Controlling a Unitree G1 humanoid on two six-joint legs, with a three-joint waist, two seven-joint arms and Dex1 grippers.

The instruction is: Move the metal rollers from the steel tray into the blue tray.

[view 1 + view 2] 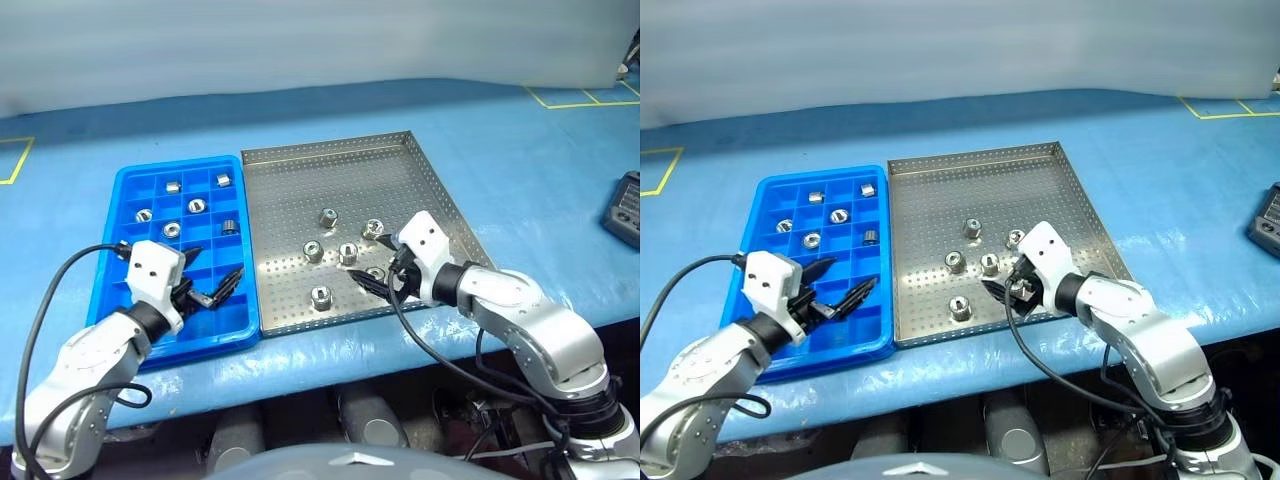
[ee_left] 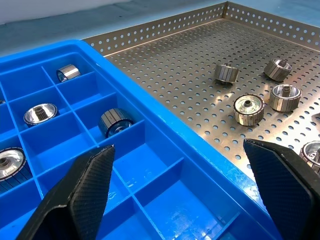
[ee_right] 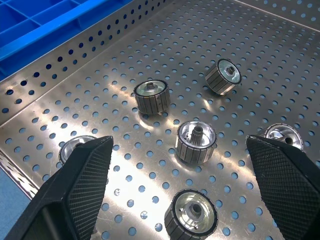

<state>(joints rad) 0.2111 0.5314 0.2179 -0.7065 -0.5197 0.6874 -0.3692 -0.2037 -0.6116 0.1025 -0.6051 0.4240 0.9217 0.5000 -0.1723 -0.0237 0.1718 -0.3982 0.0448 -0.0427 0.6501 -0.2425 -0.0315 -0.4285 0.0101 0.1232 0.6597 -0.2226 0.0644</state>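
Bright, even overhead light; glare patches gleam on the steel tray [image 3: 125, 95] and metal rollers [image 3: 196, 141]; shadows soft, wrist views sharp

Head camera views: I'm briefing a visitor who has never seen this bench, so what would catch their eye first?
Probably the bright blue tray on the left, its grid compartments holding a few metal rollers. Right beside it lies the perforated steel tray with more rollers scattered near its front. An open end effector hovers over each: the left end effector over the blue tray, the right end effector over the steel one.
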